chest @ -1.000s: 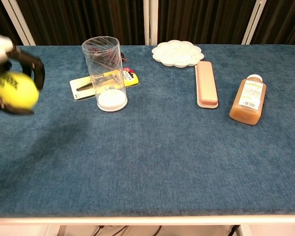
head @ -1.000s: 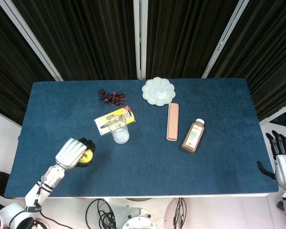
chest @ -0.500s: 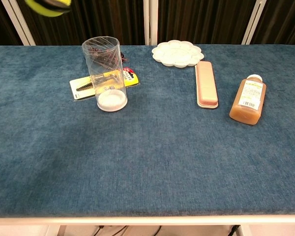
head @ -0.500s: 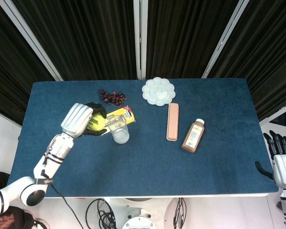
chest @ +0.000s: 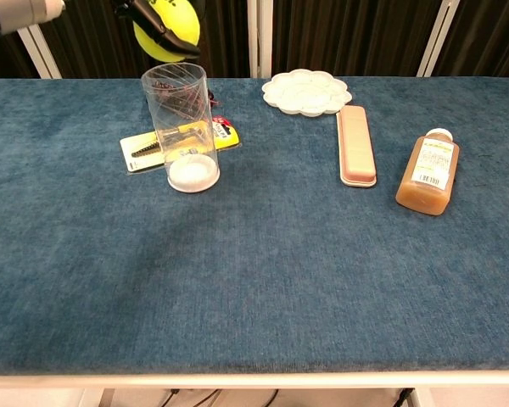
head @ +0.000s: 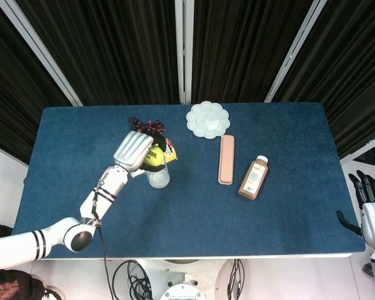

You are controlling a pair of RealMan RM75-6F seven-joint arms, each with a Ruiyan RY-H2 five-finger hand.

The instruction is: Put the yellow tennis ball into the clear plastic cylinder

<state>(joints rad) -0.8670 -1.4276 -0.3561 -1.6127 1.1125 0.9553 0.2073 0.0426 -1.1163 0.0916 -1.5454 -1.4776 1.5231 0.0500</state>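
Observation:
My left hand [head: 134, 150] holds the yellow tennis ball [head: 153, 156] in the air, right above the mouth of the clear plastic cylinder [chest: 180, 127]. In the chest view the ball [chest: 167, 25] hangs just over the cylinder's rim, with dark fingers [chest: 157, 21] wrapped around it. The cylinder [head: 157, 170] stands upright on the blue table, nothing inside it. My right hand [head: 370, 212] rests beyond the table's right edge, fingers apart and holding nothing.
A yellow card package [chest: 157, 144] lies behind the cylinder, dark red berries [head: 147, 125] beyond it. A white flower-shaped palette [chest: 306, 91], a pink case [chest: 355, 144] and an orange bottle [chest: 427, 171] sit to the right on the blue table [chest: 263, 280].
My left hand has carried the ball from the front left of the table, up and rightward, to above the cylinder's mouth. The right hand has barely moved.

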